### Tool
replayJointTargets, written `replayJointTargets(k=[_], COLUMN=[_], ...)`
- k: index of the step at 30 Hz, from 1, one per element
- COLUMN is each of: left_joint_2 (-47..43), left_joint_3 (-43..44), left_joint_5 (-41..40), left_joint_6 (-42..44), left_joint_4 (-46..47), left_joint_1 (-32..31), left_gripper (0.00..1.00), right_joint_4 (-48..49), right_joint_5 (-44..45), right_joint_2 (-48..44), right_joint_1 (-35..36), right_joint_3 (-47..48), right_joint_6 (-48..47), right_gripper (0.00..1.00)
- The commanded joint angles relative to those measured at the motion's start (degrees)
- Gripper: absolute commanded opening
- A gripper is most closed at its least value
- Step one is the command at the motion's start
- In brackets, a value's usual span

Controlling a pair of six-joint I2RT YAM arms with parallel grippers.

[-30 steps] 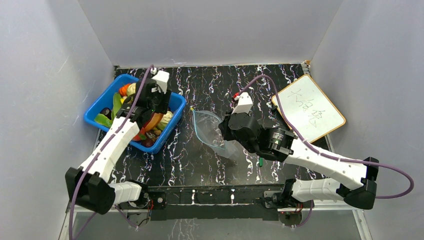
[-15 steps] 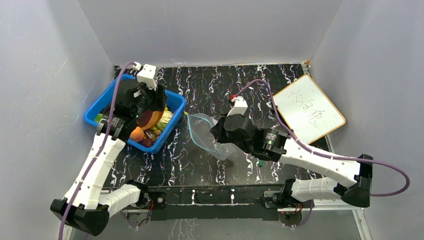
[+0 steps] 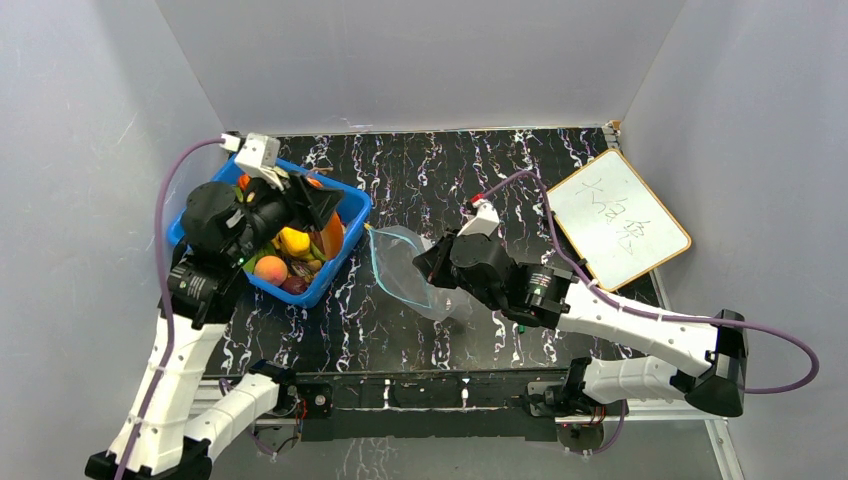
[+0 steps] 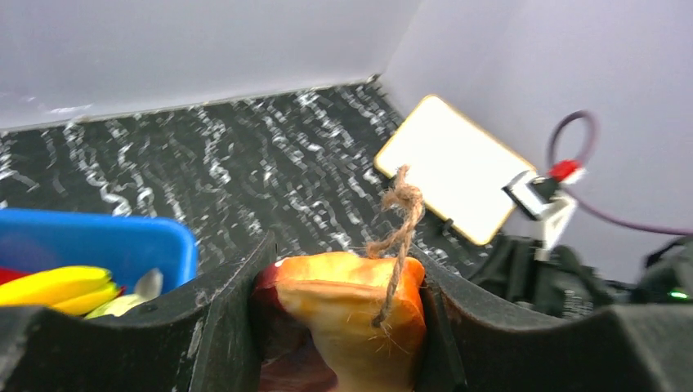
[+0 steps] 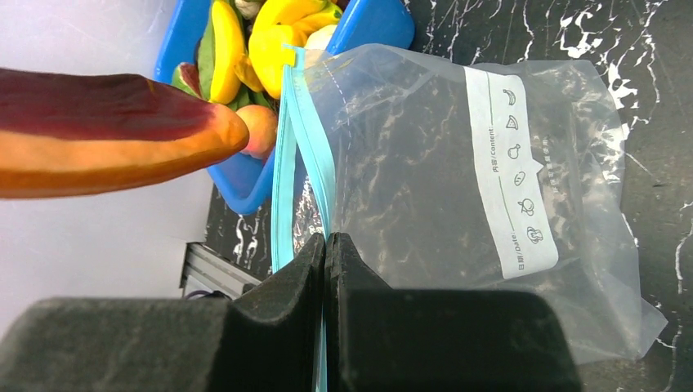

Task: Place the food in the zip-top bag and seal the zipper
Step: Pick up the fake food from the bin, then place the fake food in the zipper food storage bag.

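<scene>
Our left gripper (image 4: 342, 286) has risen out of the blue bin (image 4: 122, 241), half closed around an orange-red toy fruit (image 4: 351, 314) with a twine stem. Our right gripper (image 5: 325, 241), pinched shut on the zip-top bag (image 5: 425, 188) beside its zipper (image 5: 286, 163), has drawn the mouth nearer. With the bag now just ahead of the loaded hand, we judge insertion comes next.

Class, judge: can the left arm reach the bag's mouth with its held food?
Probably yes: nothing stands between, and the right jaws hold the zip-top bag by its zipper, mouth facing the food.
</scene>
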Motion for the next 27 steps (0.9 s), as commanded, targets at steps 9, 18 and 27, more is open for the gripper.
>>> replayJointTargets(k=[9, 18, 27], left_joint_2=[-4.19, -4.93, -5.38], left_joint_3=[-2.39, -8.65, -9.25], left_joint_5=[12.02, 15.47, 15.76], left_joint_6=[-19.94, -28.73, -30.27], left_joint_4=[18.76, 29.84, 32.22], left_joint_1=[-0.13, -0.13, -0.13], left_gripper=[0.33, 0.32, 0.31], right_joint_4=[11.06, 13.02, 15.01], right_joint_5=[-2.37, -3.13, -2.34], right_joint_2=[-3.39, -3.46, -4.64], right_joint_1=[-0.05, -0.02, 0.00], right_joint_3=[-3.08, -4.00, -6.51], right_joint_6=[7.51, 7.96, 8.20], right_gripper=[0.00, 0.00, 0.00])
